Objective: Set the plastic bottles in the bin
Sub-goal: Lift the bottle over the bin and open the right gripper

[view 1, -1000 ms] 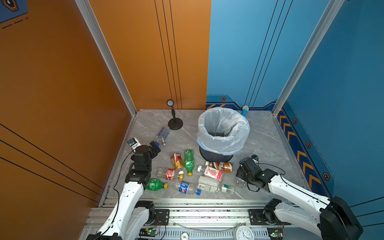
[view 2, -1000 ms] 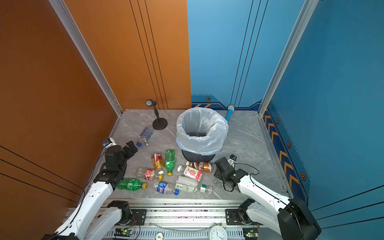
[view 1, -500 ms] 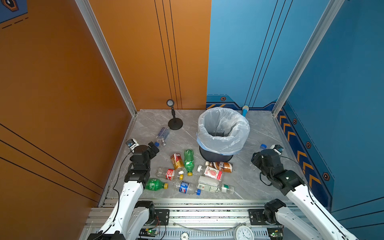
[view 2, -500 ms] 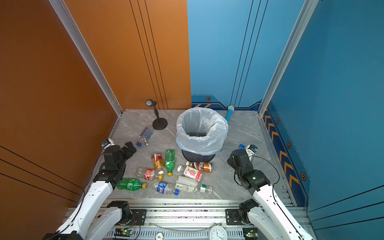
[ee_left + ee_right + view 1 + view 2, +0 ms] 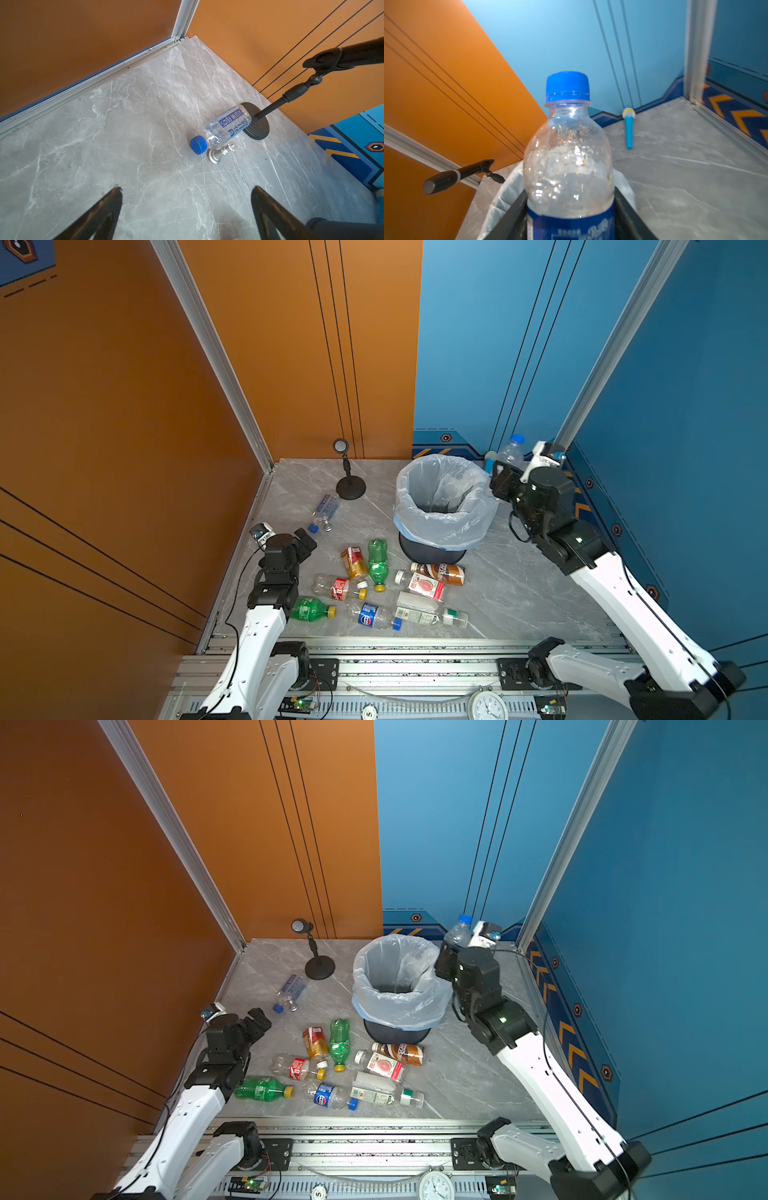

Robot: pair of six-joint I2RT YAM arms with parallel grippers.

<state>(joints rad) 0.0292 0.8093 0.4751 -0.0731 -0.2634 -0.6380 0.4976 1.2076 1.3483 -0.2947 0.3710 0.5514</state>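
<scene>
Grey marble floor point(image 5: 519, 593) carries the bin point(image 5: 440, 531) in both top views, a dark tub lined with a translucent white bag. We see the right claw point(image 5: 500, 479) raised just beside the bin's rim, on its right, clamped around a clear bottle point(image 5: 510, 454) with its blue cap up; whether it hangs over the opening we cannot tell. On the robot's side of the bin lie the loose bottles point(image 5: 422, 585): nearest the bin's foot a brown bottle point(image 5: 440, 572) labelled NESCAFÉ, farther off a blue-labelled bottle point(image 5: 372, 616) with the round Pepsi logo. Well left of the bin the left claw point(image 5: 305, 541) hangs low, jaws wide, holding nothing, and a soda bottle point(image 5: 326, 506) lies beside a black stand point(image 5: 351, 489).

From the left wrist we look between wide-spread fingers point(image 5: 99, 212) at bare marble. Beyond them the soda bottle lies on its side, its blue label reading "soda water"; a small silver figurine point(image 5: 220, 153) sits just beside its neck, and its bottom end is at the stand's round base.

From the right wrist the clear bottle fills the middle, dark fingers point(image 5: 517, 218) pressing both its sides. Its blue label carries white script that we cannot read. The bin's bag edge shows just below it, and a blue microphone point(image 5: 629, 128) lies on the floor beyond the bin.
</scene>
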